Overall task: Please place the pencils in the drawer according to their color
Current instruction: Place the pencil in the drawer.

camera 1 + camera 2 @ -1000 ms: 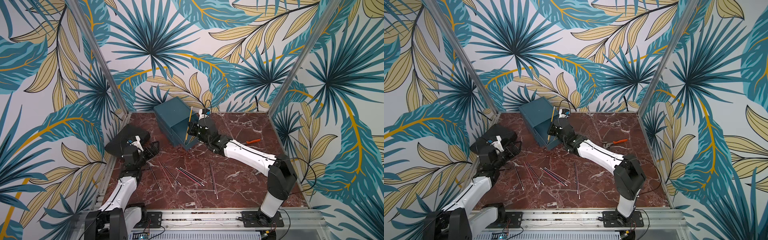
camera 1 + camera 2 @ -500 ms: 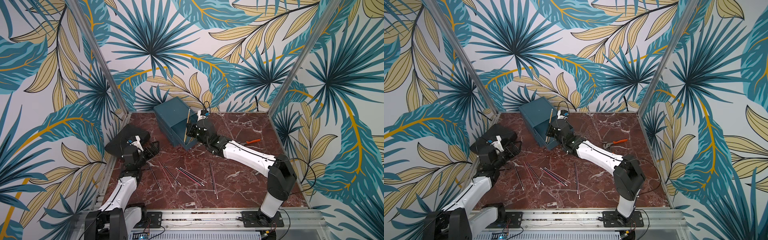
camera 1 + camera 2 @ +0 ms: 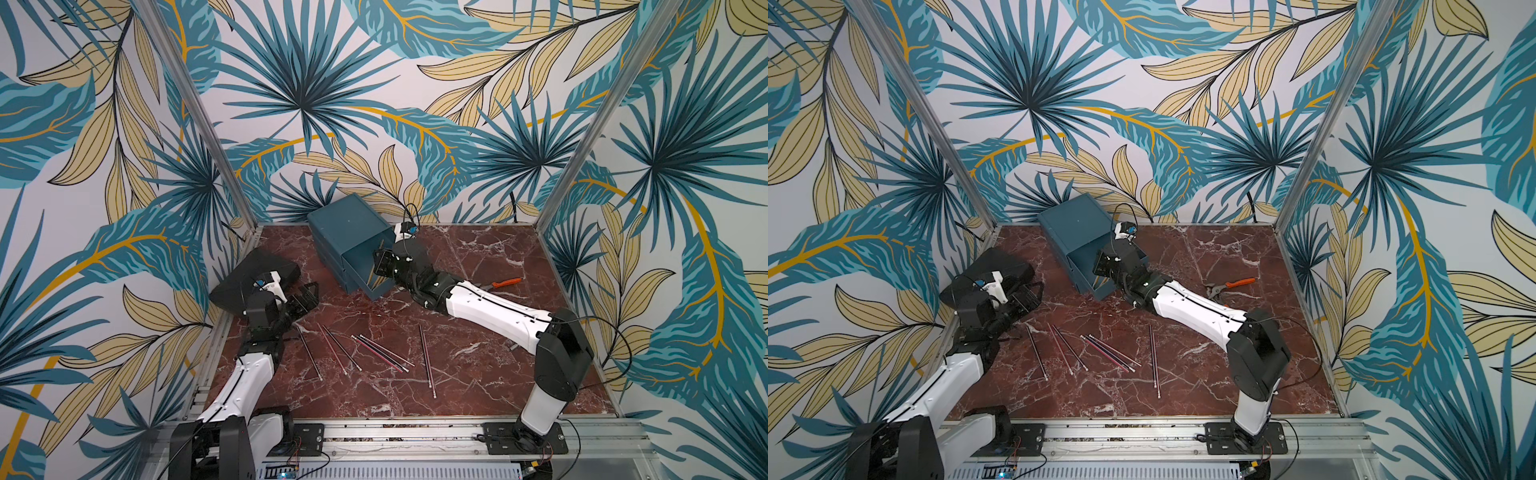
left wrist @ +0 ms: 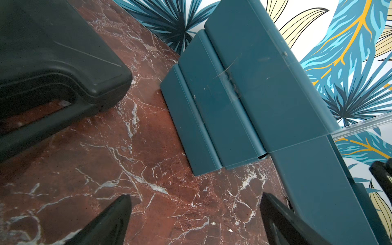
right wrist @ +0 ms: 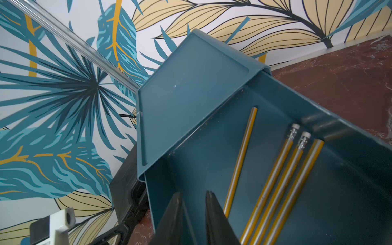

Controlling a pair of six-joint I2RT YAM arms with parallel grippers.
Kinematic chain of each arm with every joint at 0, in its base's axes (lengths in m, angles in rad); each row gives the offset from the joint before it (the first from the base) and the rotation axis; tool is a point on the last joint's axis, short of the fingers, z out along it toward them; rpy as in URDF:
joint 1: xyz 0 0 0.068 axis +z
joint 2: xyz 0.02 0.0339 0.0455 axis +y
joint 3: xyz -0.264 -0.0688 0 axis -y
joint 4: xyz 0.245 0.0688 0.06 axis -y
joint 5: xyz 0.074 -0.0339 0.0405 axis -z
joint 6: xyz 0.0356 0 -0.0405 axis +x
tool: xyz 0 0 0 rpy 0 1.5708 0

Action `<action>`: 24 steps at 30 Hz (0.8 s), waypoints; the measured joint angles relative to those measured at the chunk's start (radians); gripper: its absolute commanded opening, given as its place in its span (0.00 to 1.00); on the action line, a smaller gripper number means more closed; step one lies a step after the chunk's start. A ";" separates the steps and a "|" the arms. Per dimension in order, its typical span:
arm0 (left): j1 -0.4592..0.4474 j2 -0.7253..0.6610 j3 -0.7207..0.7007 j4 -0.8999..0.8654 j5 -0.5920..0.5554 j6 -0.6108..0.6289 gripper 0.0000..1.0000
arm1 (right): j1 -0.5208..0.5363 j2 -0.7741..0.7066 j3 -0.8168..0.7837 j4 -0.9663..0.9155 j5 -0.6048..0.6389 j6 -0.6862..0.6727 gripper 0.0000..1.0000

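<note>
Pencils in yellow-gold, four of them, lie lengthwise on the floor of the top drawer, which you can see pulled out of the teal chest in the right wrist view. Two of them show silver bands and white erasers at the end away from the hand. Your right hand is above that open drawer, its fingers a narrow gap apart with nothing between them. The nearest yellow pencil lies just beside one finger, outside the gap. The chest stands by the far edge of the table, left of the middle and turned at an angle to that edge. Its two lower drawers look pushed in, and you cannot tell from these views what they hold. Your left hand is held over bare table between the chest and the black case, its fingers spread wide and empty. That case sits against the left edge, near the far left corner. The loose pencils, red-pink and black, lie scattered flat in the left half of the table toward the near edge, well apart from both hands. Two pencils lie side by side nearer the middle. Orange-handled pliers lie near the right edge, just beyond the right forearm.
</note>
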 measured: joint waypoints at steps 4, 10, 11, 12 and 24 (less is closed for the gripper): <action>0.000 -0.003 0.000 -0.002 0.000 0.000 1.00 | 0.000 -0.003 0.035 -0.082 -0.001 -0.047 0.29; 0.000 -0.048 0.005 -0.027 -0.009 0.016 1.00 | -0.002 -0.090 0.048 -0.241 -0.013 -0.131 0.34; 0.000 -0.063 0.008 -0.037 -0.013 0.025 1.00 | -0.004 -0.117 0.040 -0.262 -0.016 -0.141 0.39; -0.003 -0.077 0.010 -0.046 -0.018 0.033 1.00 | -0.008 -0.148 0.024 -0.278 -0.022 -0.148 0.43; -0.301 -0.312 0.012 -0.129 -0.250 0.290 1.00 | -0.137 -0.388 -0.200 -0.390 -0.064 -0.171 0.75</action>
